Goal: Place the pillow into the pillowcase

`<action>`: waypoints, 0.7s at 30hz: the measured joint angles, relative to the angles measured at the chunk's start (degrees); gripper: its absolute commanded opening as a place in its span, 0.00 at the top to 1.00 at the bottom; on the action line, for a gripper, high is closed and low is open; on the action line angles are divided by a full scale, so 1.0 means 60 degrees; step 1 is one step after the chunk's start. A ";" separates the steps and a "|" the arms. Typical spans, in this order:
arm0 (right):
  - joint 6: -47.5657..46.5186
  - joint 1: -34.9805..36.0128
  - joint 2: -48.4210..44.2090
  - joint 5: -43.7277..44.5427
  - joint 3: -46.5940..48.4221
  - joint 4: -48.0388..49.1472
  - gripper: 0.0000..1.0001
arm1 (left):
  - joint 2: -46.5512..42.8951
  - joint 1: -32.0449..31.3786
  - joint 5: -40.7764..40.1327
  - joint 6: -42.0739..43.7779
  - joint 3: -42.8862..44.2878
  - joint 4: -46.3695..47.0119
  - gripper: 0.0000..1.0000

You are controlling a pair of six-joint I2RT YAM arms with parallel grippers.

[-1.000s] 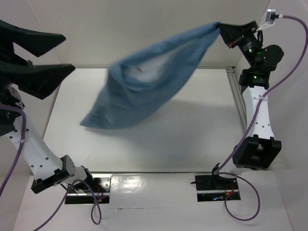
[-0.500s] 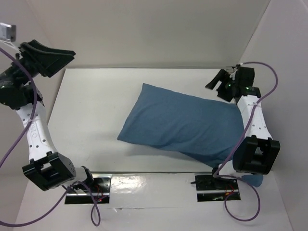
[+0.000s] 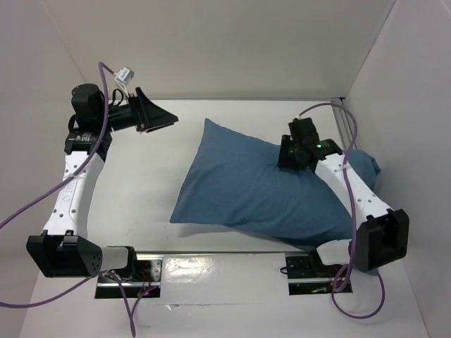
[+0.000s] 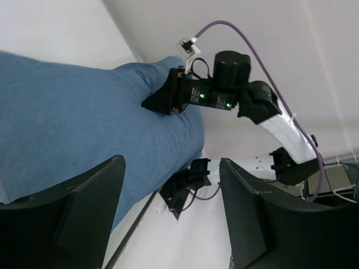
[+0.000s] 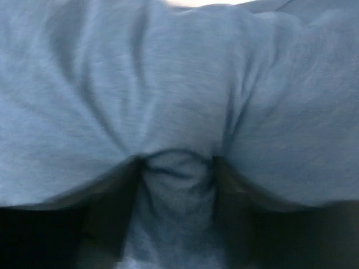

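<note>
Right wrist view: right jaws pinch the pillowcase (image 5: 179, 95), pillow hidden inside; left jaws apart.

Left arm (image 3: 74, 186) raised, jaws wide apart; right arm (image 3: 350, 189) reaches forward, jaws pinching the pillowcase (image 3: 239, 186).

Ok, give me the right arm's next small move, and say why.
Probably keep the right gripper's jaws closed and pull the pillowcase left across the table. In the wrist view they pinch a bunched fold of the pillowcase, which lies plump on the table with no white pillow showing, but off to the right. The left gripper hangs open, apart from the cloth.
</note>
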 measured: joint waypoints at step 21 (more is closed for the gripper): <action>0.1519 0.3293 0.6339 -0.0943 0.6604 0.2244 0.15 | 0.0018 -0.0273 -0.3497 0.2881 0.1089 -0.4736 0.13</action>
